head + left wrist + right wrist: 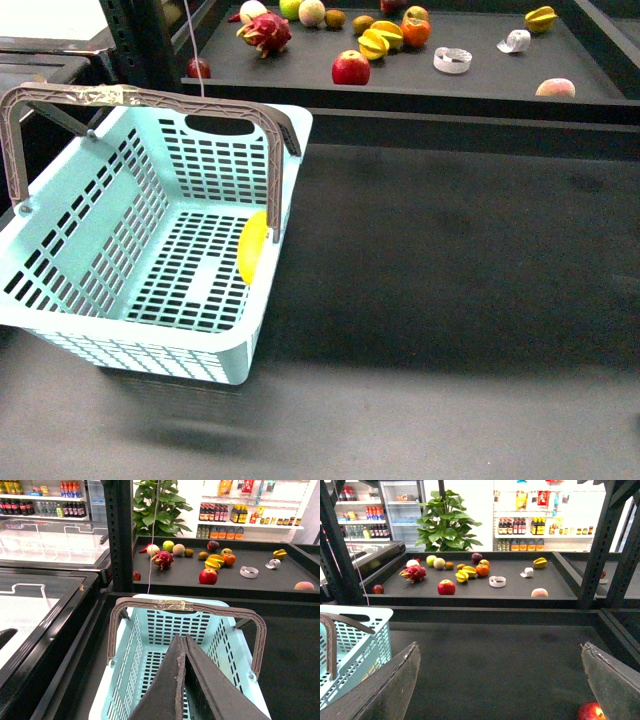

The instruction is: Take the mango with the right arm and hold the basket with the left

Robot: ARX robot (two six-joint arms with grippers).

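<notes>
The pale turquoise basket (150, 250) stands at the left of the dark table, with its taped grey-brown handle (120, 96) raised. A smooth yellow mango (253, 246) lies inside it against the right wall. Neither arm shows in the front view. In the left wrist view my left gripper (183, 638) is shut and empty, pointing over the basket (150, 630) below the raised handle (180, 606); the mango is hidden there. In the right wrist view my right gripper (500, 647) is open and empty above the bare table, to the right of the basket (350, 645).
A raised black shelf (480, 85) at the back holds a red apple (351, 68), a dragon fruit (265, 33), star fruits (381, 40), a peach (555, 88) and tape rolls (452, 60). Another red apple (591, 711) lies by my right finger. A glass-topped freezer (45, 595) stands at the left.
</notes>
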